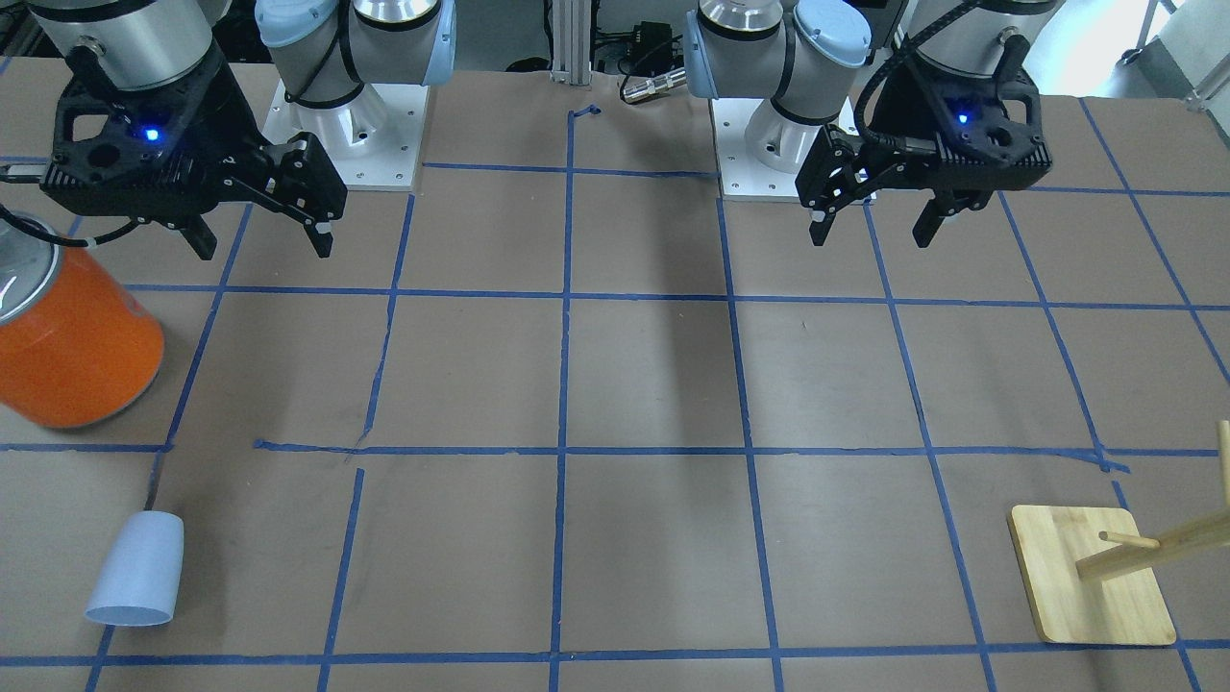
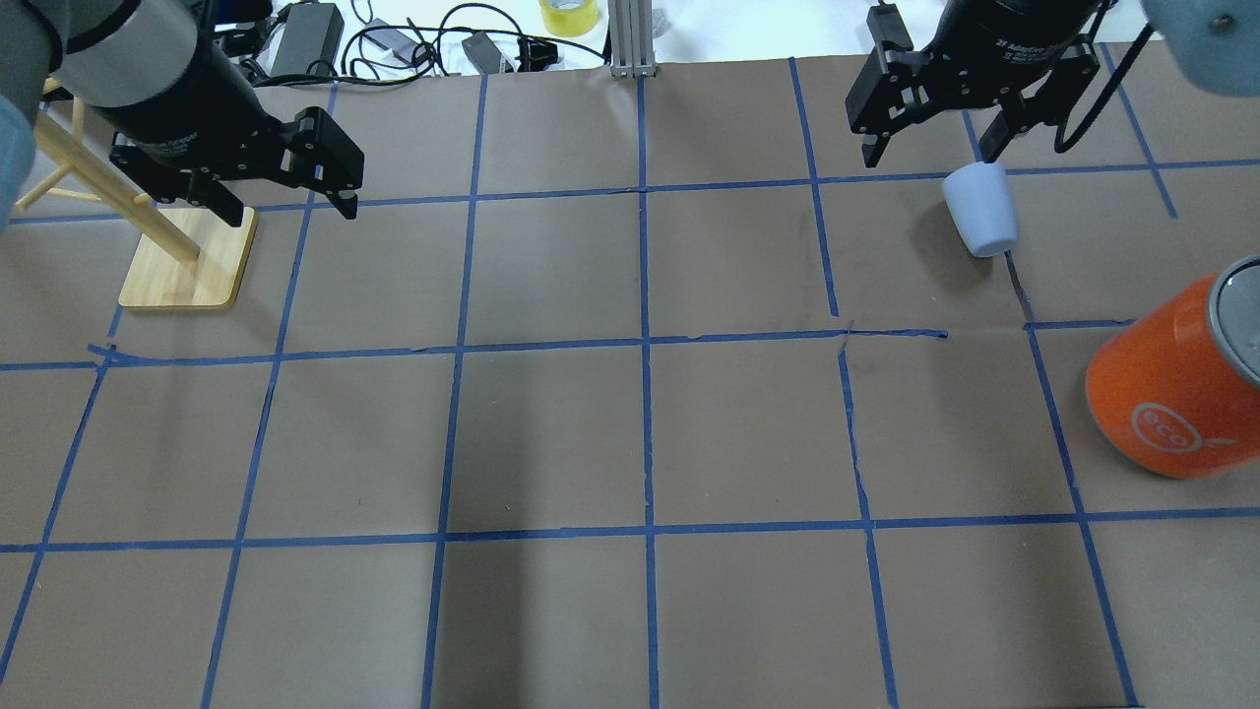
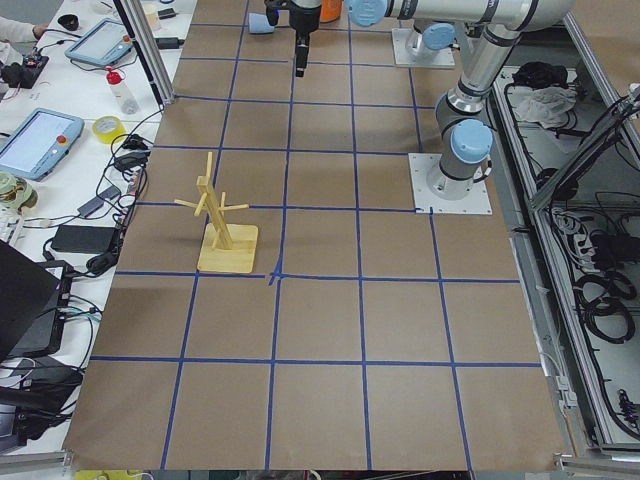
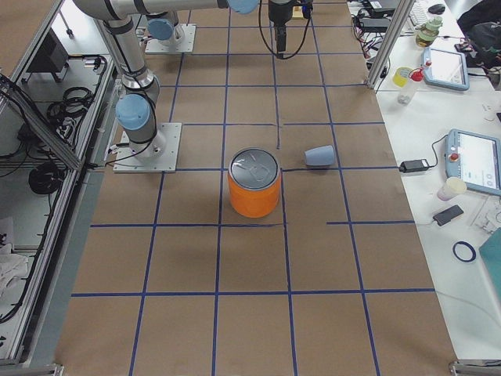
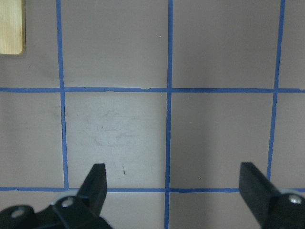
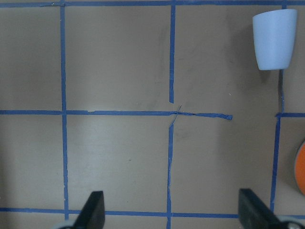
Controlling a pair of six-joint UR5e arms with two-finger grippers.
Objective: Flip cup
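The cup (image 1: 137, 569) is a small pale blue tumbler lying on its side on the brown table, wide end pointing away from the robot. It also shows in the overhead view (image 2: 980, 209), the exterior right view (image 4: 319, 156) and the right wrist view (image 6: 274, 38). My right gripper (image 1: 264, 250) is open and empty, held high above the table; the cup sits ahead of it and off to one side. It also shows in the overhead view (image 2: 930, 156) and its own wrist view (image 6: 171, 198). My left gripper (image 1: 873, 238) is open and empty, far from the cup.
A large orange can (image 1: 67, 336) with a silver lid stands upright between the cup and the robot's right base. A wooden peg stand (image 1: 1091, 577) is on the left arm's side. Blue tape lines grid the table. Cables and tape lie beyond the far edge.
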